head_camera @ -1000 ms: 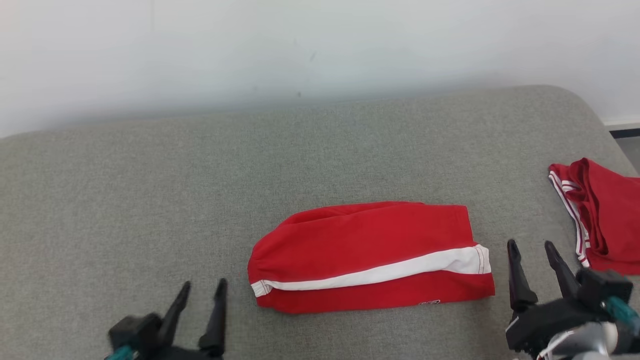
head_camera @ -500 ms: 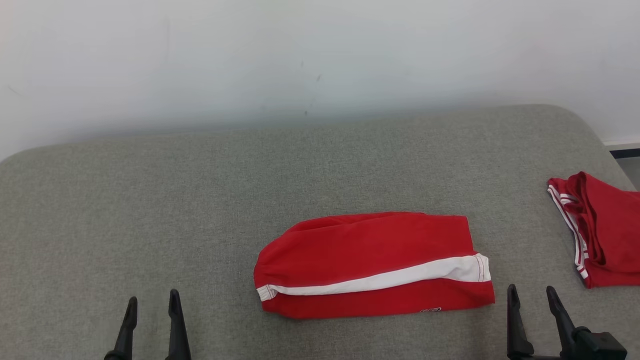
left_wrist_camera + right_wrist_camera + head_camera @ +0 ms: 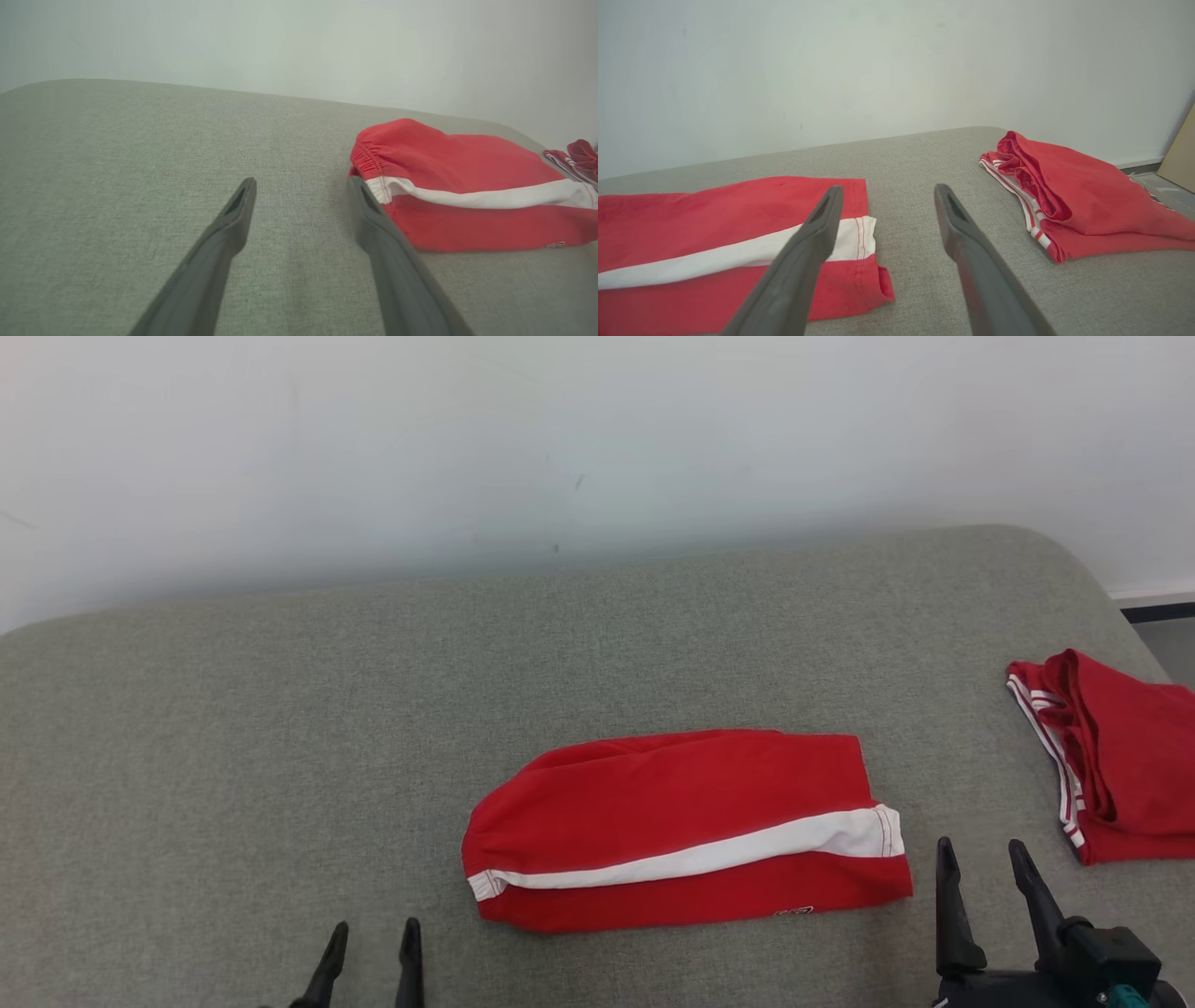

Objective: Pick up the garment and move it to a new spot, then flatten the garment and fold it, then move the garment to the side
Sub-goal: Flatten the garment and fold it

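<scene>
The garment (image 3: 686, 831), red with a broad white stripe, is lying folded flat on the grey bench (image 3: 280, 728), its gathered waistband end pointing left and its hemmed end pointing right. The left gripper (image 3: 375, 926) is sitting near the garment's near left corner, apart from the cloth. Its fingers are standing wide apart and holding nothing. In the left wrist view, one finger is lining up with the waistband edge, and I cannot tell whether it is touching it. The right gripper (image 3: 980, 847) is sitting just beside the garment's hemmed end. Its fingers are also spread fully and gripping nothing. A second red piece (image 3: 1120, 761) with thin white stripes is lying bunched well to the right of the garment. A pale wall (image 3: 560, 429) is rising beyond the garment, behind the bench.
</scene>
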Controlling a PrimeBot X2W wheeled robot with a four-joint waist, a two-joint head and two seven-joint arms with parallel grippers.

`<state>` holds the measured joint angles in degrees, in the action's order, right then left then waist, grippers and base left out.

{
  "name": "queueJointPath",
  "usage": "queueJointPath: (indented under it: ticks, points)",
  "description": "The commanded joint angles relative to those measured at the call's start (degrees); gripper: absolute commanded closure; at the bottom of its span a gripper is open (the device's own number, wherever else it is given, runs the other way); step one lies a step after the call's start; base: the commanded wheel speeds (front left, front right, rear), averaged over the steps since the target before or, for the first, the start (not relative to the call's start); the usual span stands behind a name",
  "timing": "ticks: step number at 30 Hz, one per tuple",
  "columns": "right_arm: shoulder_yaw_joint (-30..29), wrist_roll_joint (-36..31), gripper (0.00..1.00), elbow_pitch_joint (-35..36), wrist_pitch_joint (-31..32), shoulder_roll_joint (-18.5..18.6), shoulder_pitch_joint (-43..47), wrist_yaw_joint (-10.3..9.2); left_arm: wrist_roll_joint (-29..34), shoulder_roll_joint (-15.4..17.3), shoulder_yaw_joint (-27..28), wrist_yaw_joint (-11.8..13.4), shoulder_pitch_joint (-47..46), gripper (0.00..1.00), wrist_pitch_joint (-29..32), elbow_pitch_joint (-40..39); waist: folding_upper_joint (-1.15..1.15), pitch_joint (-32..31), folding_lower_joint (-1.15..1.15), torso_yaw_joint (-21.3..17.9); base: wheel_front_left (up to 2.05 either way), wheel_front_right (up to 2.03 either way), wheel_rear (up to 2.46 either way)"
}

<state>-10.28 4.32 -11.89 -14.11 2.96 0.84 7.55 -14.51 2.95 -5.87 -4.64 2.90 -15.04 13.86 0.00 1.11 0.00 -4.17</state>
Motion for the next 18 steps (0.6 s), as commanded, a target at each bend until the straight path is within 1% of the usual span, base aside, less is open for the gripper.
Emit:
queueJointPath:
  ticks: [1,4,5,9,18]
  points:
    - [-0.15,-0.39,0.00,0.33,0.22,-0.16,-0.46,-0.16,-0.12,-0.05,-0.59,-0.34,-1.46,0.00,-0.14,1.16,0.00,0.06,0.00,-0.06,0.00,0.00,0.00]
    - [-0.05,-0.11,0.00,1.08,0.43,-0.18,-0.40,-0.16,-1.93,-0.07,-2.55,-1.32,-4.14,0.00,0.58,4.86,0.00,0.23,0.00,-0.21,0.00,0.00,0.00]
    - [0.04,0.08,0.00,1.23,0.55,-0.17,-0.34,-0.16,-3.41,-0.07,-3.22,-1.54,-4.99,0.00,1.74,6.20,0.00,0.32,0.00,-0.27,0.00,0.00,0.00]
    - [0.82,1.01,0.00,1.14,0.66,-0.17,-0.44,-0.16,-5.20,0.11,-5.39,-2.38,-8.85,0.00,5.18,10.30,0.00,0.86,0.00,-0.89,0.00,0.00,0.00]
    - [1.09,1.45,0.00,0.38,-0.05,-0.17,-1.33,-0.16,-10.10,1.40,-8.06,-2.89,-13.94,0.00,8.26,15.21,0.00,1.83,0.00,-2.75,0.00,0.00,0.00]
